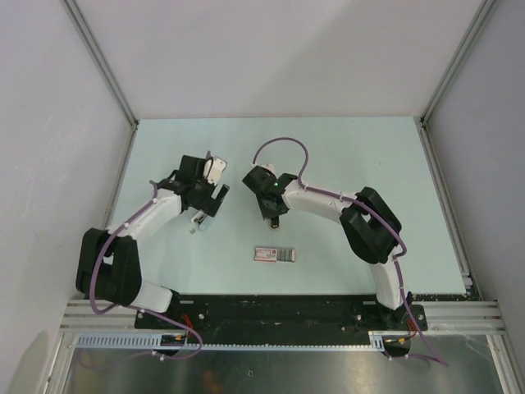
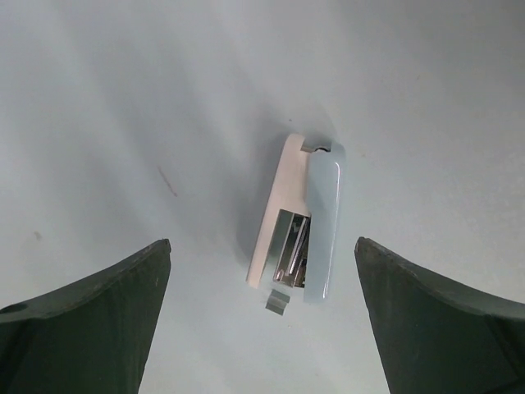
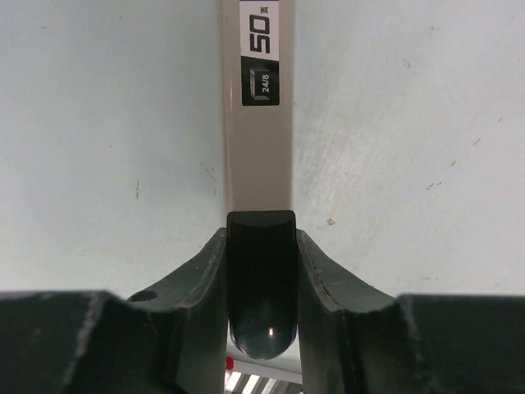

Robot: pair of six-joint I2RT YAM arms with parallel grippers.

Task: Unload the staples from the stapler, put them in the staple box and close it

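Note:
The stapler (image 2: 299,217), pale blue over white, lies on its side on the table with its top slightly parted and the grey metal rail showing. A short grey strip of staples (image 2: 277,302) lies on the table just off its open end. My left gripper (image 2: 262,246) is open and hovers above the stapler with one finger on each side, touching nothing. In the top view the stapler (image 1: 197,222) sits just below the left gripper (image 1: 210,205). My right gripper (image 3: 261,234) is shut on the black end (image 3: 261,279) of a long beige bar (image 3: 258,148) with a "50 24/8" label.
A flat red-and-white box with a grey part (image 1: 275,254) lies near the front middle of the table. The right gripper (image 1: 275,213) is about a hand's width to the right of the left one. Grey walls stand on the left, right and back.

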